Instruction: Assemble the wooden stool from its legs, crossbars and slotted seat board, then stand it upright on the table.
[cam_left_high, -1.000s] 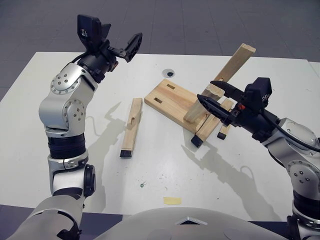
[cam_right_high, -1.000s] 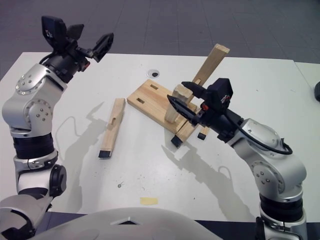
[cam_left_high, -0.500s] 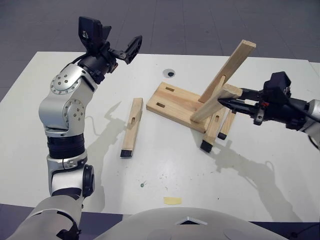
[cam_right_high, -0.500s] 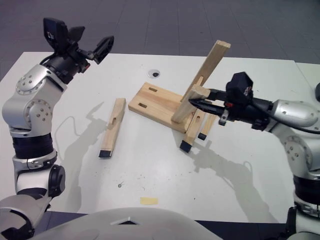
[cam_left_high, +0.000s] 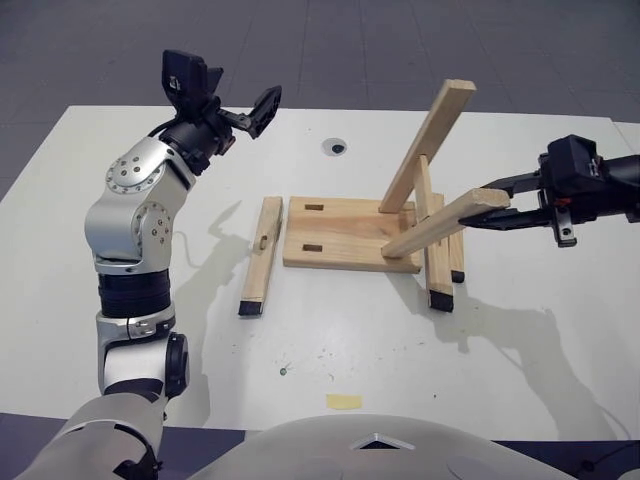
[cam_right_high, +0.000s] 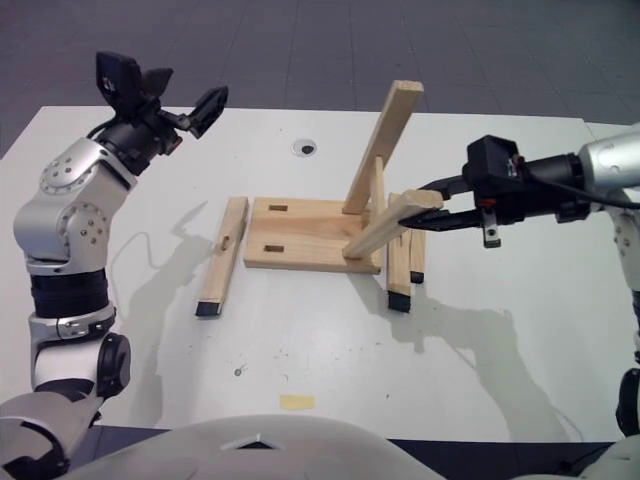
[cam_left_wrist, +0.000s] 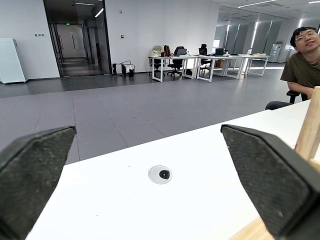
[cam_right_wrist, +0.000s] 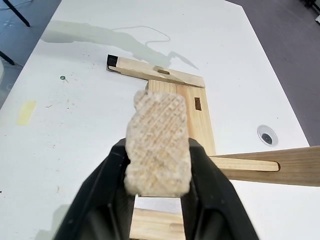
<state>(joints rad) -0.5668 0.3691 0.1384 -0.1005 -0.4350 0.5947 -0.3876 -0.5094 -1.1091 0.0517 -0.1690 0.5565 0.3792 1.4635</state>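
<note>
Black-padded and spread wide, the left gripper (cam_left_high: 240, 100) hangs above the loose leg (cam_left_high: 262, 255), which lies flat, lengthwise toward the robot, just beside the seat board (cam_left_high: 335, 238), while the right gripper (cam_left_high: 497, 206) clamps a slanted bar (cam_left_high: 435, 227).

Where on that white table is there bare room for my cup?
The widest bare patch is the table's near right, in front of the right tool, the bar it grips and the black-footed legs. Another lies along the far edge, between the round hole and the tall slanted leg. The middle is crowded: seat board, loose leg.
</note>
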